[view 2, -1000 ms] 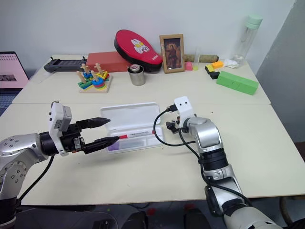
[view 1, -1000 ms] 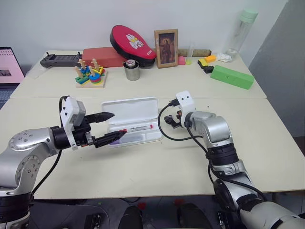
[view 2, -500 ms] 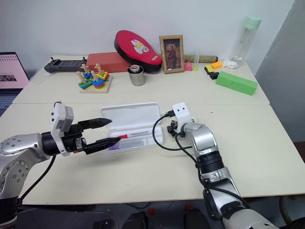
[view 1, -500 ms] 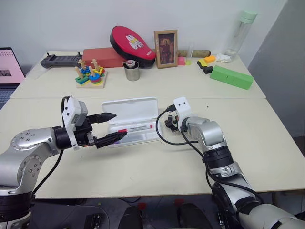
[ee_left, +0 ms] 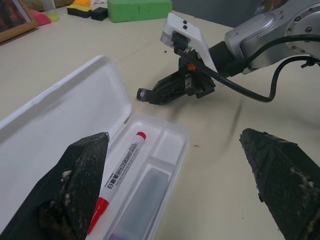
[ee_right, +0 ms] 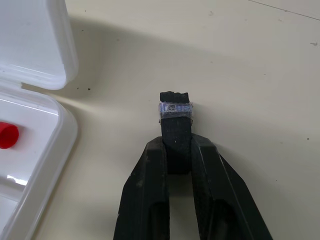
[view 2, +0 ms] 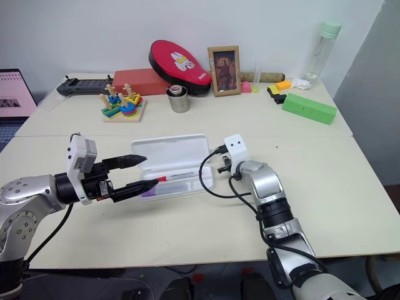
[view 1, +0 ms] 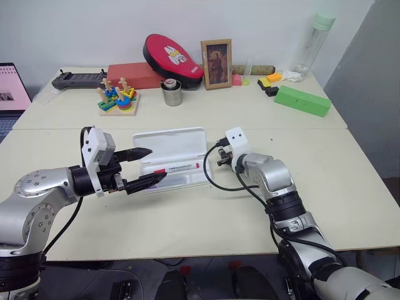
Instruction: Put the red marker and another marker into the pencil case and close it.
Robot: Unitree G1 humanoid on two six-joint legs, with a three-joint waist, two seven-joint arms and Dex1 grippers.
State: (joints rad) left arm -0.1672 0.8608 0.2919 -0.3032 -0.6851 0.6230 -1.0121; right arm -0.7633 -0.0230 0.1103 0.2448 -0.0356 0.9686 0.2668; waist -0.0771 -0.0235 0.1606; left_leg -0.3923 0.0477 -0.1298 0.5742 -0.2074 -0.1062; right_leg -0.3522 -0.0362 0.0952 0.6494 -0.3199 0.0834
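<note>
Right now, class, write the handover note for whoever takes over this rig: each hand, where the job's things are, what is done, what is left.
Left hand: open, empty, hovering at the case's near-left end.
Right hand: shut on a small black block with a taped band, just right of the case.
Flat white plastic pencil case: lid open, on the table.
Slim white marker with red cap: in the case's tray.
Thicker marker with purple cap: in the tray beside it.
Done: both markers in.
Left: close the lid.

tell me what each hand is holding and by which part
Right hand pinches a small black object by its near end, on the table beside the case. Left hand is open, holding nothing.
</note>
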